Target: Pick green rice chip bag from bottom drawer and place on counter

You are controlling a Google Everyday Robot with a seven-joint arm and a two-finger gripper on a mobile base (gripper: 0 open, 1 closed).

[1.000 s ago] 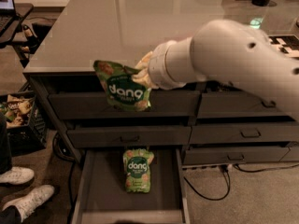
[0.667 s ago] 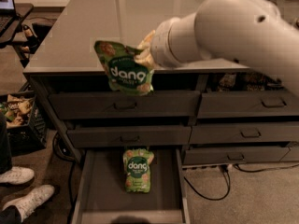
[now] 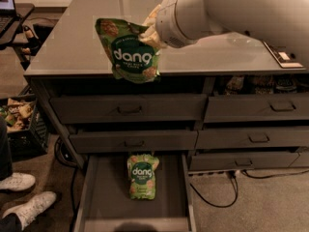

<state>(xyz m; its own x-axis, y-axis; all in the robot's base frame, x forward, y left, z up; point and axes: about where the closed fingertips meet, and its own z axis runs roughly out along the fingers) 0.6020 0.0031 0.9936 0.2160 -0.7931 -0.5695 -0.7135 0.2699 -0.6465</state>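
Observation:
My gripper is shut on the top right corner of the green rice chip bag and holds it in the air over the front edge of the counter. The bag hangs tilted, its dark green "dang" badge facing the camera. The white arm comes in from the upper right and hides most of the fingers. The bottom drawer stands pulled open below. Its identical twin pouch lies flat on the grey inside near the back.
Two rows of handled drawers are shut above the open one. A flat black-and-white patterned board lies on the counter at right. A crate of snacks and a person's white shoes are on the floor at left. A cable trails at right.
The gripper has lifted the bag from in front of the top drawers up to counter height. The twin pouch in the drawer has not moved.

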